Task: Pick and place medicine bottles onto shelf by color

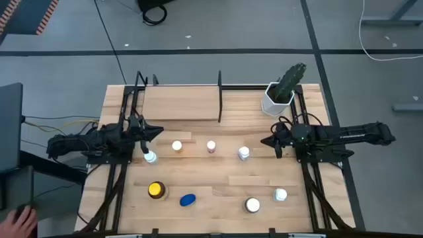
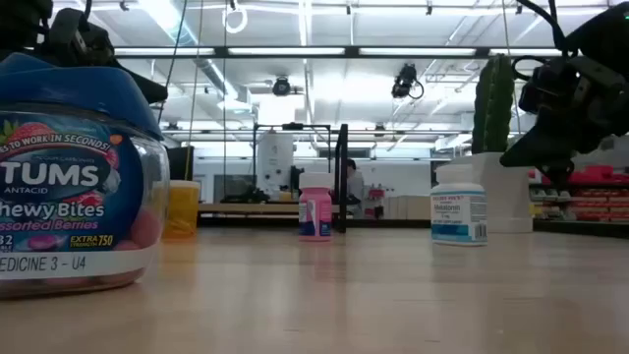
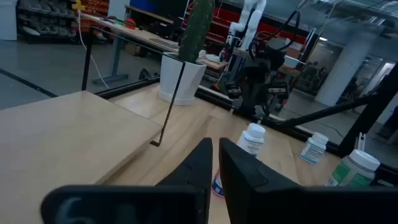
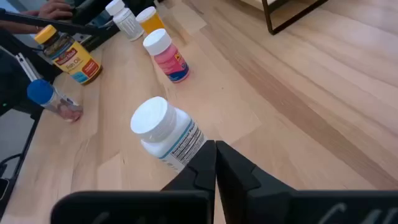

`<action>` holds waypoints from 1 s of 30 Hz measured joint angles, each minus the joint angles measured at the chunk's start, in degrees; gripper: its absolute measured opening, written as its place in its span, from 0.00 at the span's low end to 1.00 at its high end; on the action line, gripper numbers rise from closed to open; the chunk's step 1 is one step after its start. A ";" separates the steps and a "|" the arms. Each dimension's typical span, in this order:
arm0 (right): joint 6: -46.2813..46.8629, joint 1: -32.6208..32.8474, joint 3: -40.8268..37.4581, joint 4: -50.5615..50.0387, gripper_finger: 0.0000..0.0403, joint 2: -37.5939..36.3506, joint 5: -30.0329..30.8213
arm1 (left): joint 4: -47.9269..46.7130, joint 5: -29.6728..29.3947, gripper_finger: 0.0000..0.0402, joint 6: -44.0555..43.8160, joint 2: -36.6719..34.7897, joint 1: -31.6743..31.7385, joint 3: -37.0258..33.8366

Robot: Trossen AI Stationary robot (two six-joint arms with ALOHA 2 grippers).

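Several medicine bottles stand upright on their bases on the plank table: a white-capped one (image 1: 151,157) by my left gripper, an orange one (image 1: 176,146), a pink one (image 1: 211,146) and a white one with a blue label (image 1: 244,153) in a row. Nearer the front edge stand an amber yellow-lidded one (image 1: 156,190), a blue-lidded one (image 1: 188,199) and two white-capped ones (image 1: 252,205) (image 1: 280,194). The shelf (image 1: 182,102) lies at the far side. My left gripper (image 1: 155,132) and right gripper (image 1: 268,141) hover shut above the table, facing each other and holding nothing.
A white pot with a green cactus (image 1: 281,96) stands at the far right, beside my right arm's black rails (image 1: 219,99). Bare table shows between the bottle row and the front bottles. A person's hand (image 1: 23,218) shows at the near left, off the table.
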 joint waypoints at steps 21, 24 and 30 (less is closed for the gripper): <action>0.00 0.00 0.00 0.00 0.04 -0.02 -0.02 | -0.02 0.02 0.10 0.02 -0.02 0.02 0.02; 0.00 -0.01 0.01 -0.01 0.04 -0.01 -0.01 | -0.02 0.02 0.09 0.04 0.00 0.00 0.00; 0.00 0.00 0.01 0.00 0.04 0.00 0.00 | -0.01 0.01 0.07 0.00 0.00 0.00 0.00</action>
